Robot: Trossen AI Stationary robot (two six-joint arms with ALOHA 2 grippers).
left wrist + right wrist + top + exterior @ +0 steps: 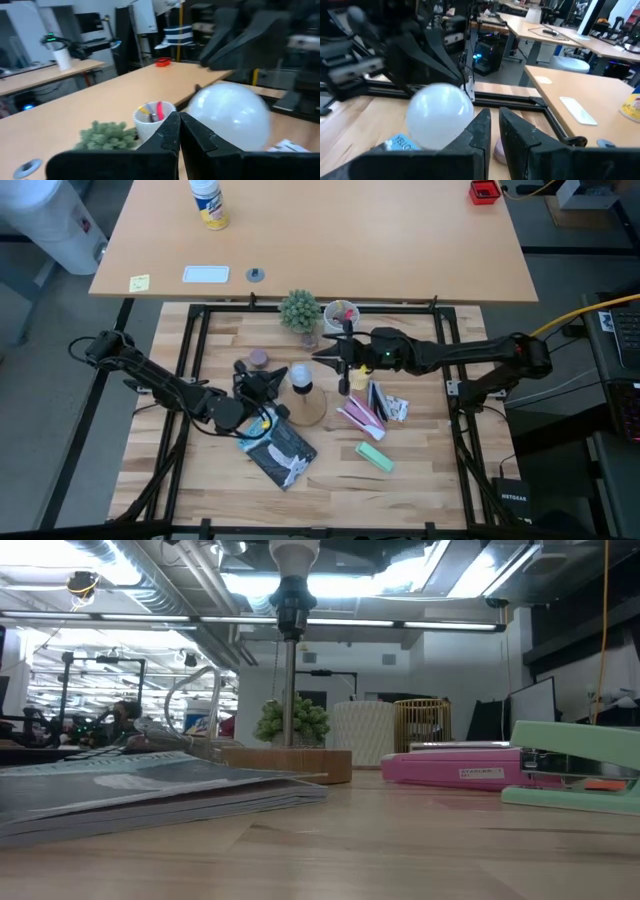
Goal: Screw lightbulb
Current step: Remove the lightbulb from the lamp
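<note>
From above, you had the lightbulb (pixel 299 376) sitting in the socket atop the wooden cone stand (pixel 307 406) at mid-table, between your two arms. Your left gripper (pixel 281 378) sat just beside it on one side with its fingers pressed together on nothing; your right gripper (pixel 322 361) sat just beside it on the other, slightly open and empty. Counted there: one bulb, one stand, one small plant (pixel 299 311), one white cup of pens (pixel 341 313), one pink stapler (pixel 360 416), one green stapler (pixel 374 455) and one booklet (pixel 281 450).

At table height, you saw the bulb (pixel 294 554) upright on its black socket (pixel 290 612), above the stand's pole, with the left gripper out of frame.

Through the left wrist camera, the closed fingers (pixel 169 131) pointed past the bulb's (pixel 231 116) globe, which lay near and to one side of them, not between them.

Through the right wrist camera, the slightly open fingers (pixel 482 127) again lay beside the globe (pixel 439 116), not around it.

Judging from this, nothing showed whether the threads were fully home. With both grippers so near, a sideways nudge could have tilted the bulb in the socket or tipped the stand. Reopening the fingers this close could also have knocked the glass.
</note>
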